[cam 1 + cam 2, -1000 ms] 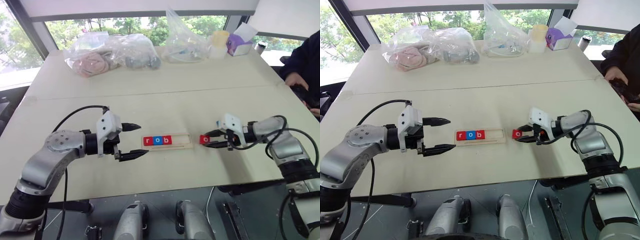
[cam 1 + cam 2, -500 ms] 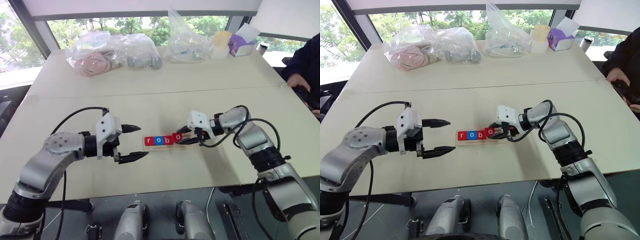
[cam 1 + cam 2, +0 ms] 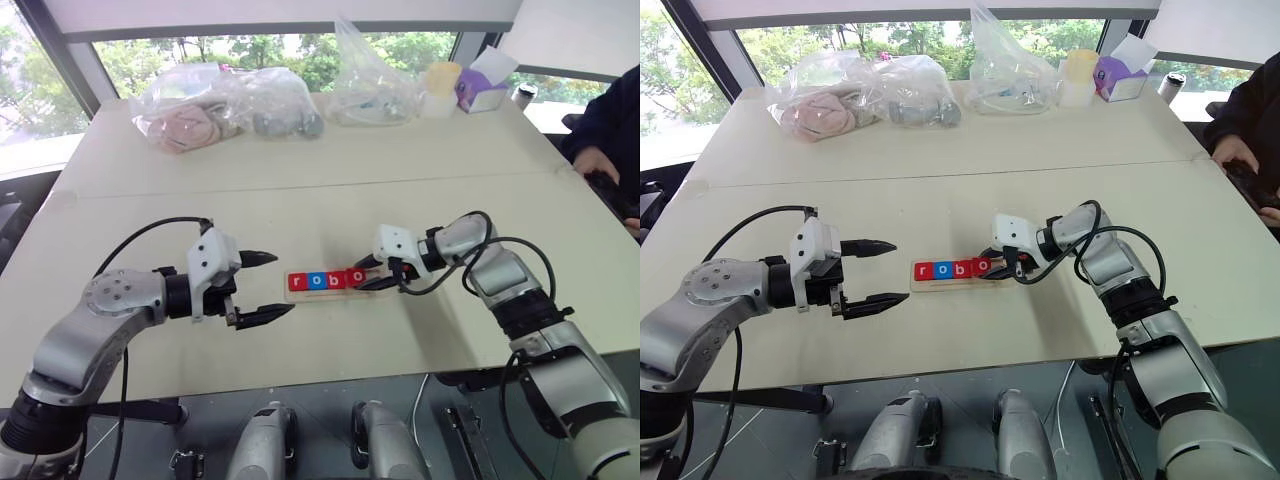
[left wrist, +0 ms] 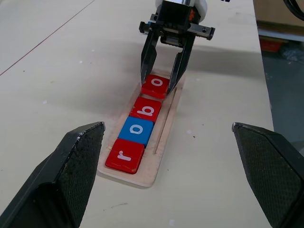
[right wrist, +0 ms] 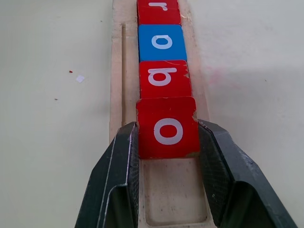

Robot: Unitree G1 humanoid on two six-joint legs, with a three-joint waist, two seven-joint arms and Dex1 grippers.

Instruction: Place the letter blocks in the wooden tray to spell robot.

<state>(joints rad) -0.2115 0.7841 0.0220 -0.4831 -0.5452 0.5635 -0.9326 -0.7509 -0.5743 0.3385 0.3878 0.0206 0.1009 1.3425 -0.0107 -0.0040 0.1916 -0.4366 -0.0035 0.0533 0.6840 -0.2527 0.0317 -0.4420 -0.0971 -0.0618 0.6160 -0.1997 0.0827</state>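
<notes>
The wooden tray (image 3: 372, 287) lies in the middle of the table. In it sit letter blocks in a row: red r (image 3: 296, 282), blue o (image 3: 316, 281) and red b (image 3: 336, 279). A second red o block (image 5: 167, 130) sits right after the b, slightly tilted against it. My right gripper (image 3: 365, 276) is shut on this o, one finger (image 5: 121, 156) on each side. The empty end of the tray shows behind the block. My left gripper (image 3: 272, 285) hovers wide open just off the tray's r end, holding nothing.
Several clear plastic bags (image 3: 225, 105) with odds and ends, a yellow-lidded cup (image 3: 440, 80) and a purple tissue box (image 3: 480, 88) line the far side of the table. A person's dark sleeve and hand (image 3: 600, 150) are at the right edge.
My right gripper carried the red o leftward from beside the tray's right end into the tray next to the b, then held still. The left gripper stayed put.
</notes>
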